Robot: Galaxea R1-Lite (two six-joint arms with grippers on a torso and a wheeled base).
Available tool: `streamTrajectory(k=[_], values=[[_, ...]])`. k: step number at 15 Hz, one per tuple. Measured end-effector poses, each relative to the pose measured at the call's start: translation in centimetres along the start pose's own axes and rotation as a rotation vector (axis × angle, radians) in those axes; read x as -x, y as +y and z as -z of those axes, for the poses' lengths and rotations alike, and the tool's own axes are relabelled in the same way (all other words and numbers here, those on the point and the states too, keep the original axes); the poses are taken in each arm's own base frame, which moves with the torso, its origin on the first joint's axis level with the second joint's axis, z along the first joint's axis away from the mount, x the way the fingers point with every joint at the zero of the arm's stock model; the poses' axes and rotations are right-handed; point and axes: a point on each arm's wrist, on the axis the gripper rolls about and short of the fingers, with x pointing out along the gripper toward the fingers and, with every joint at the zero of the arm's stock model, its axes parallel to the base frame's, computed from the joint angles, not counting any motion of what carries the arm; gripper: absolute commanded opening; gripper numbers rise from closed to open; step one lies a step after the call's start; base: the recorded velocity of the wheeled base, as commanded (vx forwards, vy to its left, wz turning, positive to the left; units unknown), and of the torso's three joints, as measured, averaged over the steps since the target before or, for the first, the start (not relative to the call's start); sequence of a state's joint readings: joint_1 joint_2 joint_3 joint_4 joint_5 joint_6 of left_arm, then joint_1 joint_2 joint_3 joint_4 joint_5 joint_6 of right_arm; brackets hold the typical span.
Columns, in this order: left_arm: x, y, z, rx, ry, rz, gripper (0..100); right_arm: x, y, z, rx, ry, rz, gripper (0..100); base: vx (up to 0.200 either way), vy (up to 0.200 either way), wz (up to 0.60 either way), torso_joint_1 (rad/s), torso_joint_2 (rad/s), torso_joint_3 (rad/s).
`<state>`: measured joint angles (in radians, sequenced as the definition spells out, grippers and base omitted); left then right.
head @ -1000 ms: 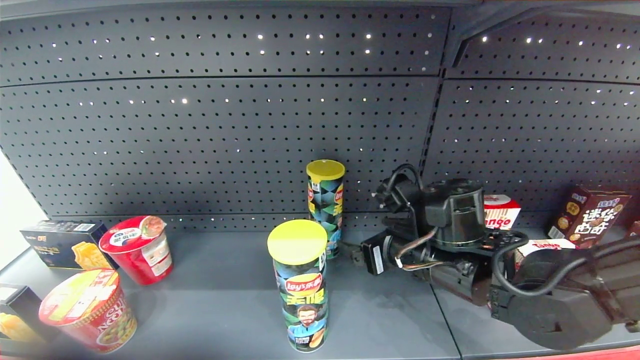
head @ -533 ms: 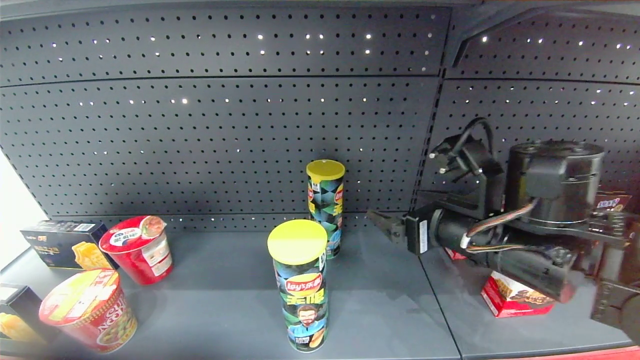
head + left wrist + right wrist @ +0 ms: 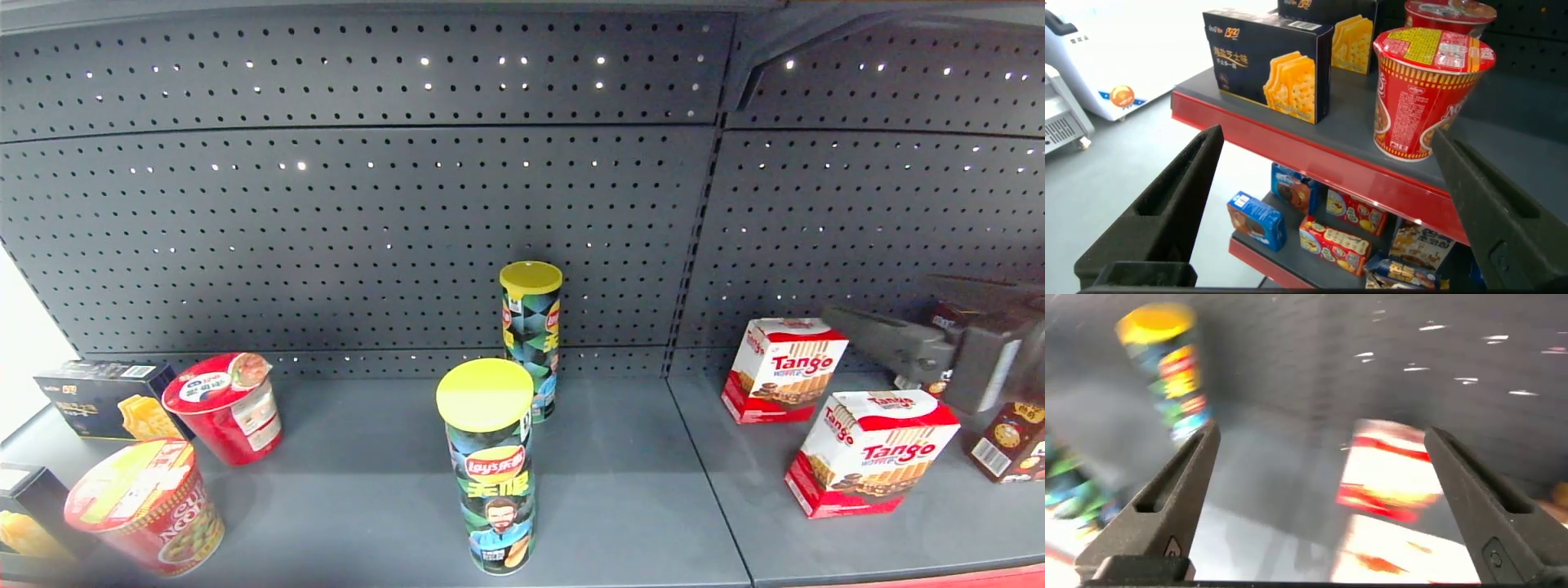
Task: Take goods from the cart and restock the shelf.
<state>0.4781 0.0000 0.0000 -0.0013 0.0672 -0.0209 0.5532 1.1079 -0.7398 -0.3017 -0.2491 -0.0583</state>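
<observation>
Grippers: I read the right gripper [image 3: 1321,437] wide open and empty at 3 o'clock on the shelf [image 3: 620,490], and the left gripper [image 3: 1327,135] likewise spread and empty. A wafer box [image 3: 869,453] sits at 4 o'clock, with a second box [image 3: 784,371] at its 11 o'clock. A can [image 3: 490,465] stands at 6 o'clock.

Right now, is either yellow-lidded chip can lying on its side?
No, the front can and the rear can both stand upright on the shelf.

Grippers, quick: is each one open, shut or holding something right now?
Left gripper: open, holding nothing.
Right gripper: open, holding nothing.
</observation>
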Motion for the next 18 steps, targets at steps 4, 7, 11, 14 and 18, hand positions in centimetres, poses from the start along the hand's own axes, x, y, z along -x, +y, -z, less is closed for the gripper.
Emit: streamTrajectory(k=[4,7,11,14,18], values=[[0.0,0.0,0.0,0.000,0.000,0.000,100,6.5,-3.5,1.4,-0.024,-0.093,0.129,100,0.000,0.000,0.00,0.000,0.00,0.000],[0.0,0.0,0.0,0.000,0.000,0.000,100,11.5,-3.8,5.4,-0.060,-0.092,0.253,100,0.000,0.000,0.00,0.000,0.00,0.000],[0.0,0.0,0.0,0.000,0.000,0.000,100,15.6,-2.2,12.5,-0.083,-0.083,0.327,100,0.000,0.000,0.00,0.000,0.00,0.000],[0.0,0.0,0.0,0.000,0.000,0.000,100,16.2,-1.5,16.2,-0.089,-0.073,0.354,100,0.000,0.000,0.00,0.000,0.00,0.000],[0.0,0.0,0.0,0.000,0.000,0.000,100,16.3,-1.4,19.1,-0.075,-0.070,0.377,100,0.000,0.000,0.00,0.000,0.00,0.000]])
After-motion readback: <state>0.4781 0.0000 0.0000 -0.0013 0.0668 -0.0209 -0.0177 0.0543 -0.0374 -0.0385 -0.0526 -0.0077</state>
